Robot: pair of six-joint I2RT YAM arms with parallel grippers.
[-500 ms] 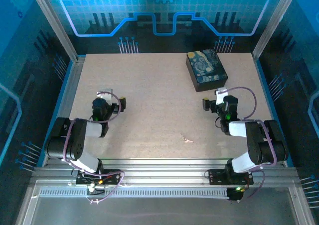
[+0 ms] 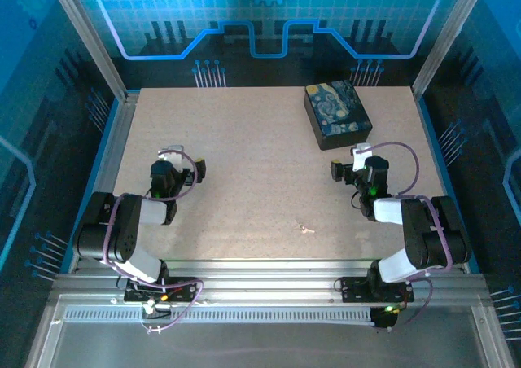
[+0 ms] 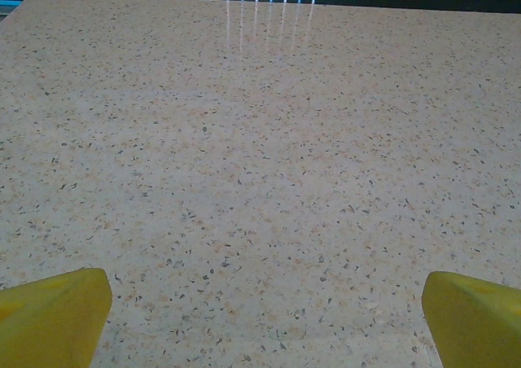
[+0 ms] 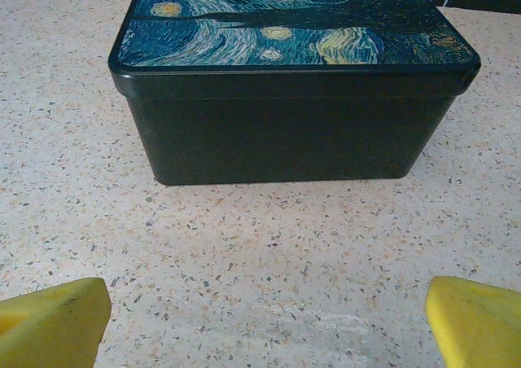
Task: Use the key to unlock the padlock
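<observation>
Opening step, left hand (image 3: 260, 323) and right hand (image 4: 260, 323) both spread, empty; next, one must reach the key (image 2: 305, 228) on the bench (image 2: 244, 140).

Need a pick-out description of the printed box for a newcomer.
On the speckled table, look to the far right corner, just beyond the right pincer. The box is dark with rounded corners; its blue-yellow swirling painting lid sets it apart from the tiny pale sliver near the front edge.

Two robot arms: a left arm (image 2: 122, 230) and a right arm (image 2: 423, 238). One dark box (image 2: 337, 114) at the upper right. One tiny pale key (image 2: 305, 228) at the lower middle.
</observation>
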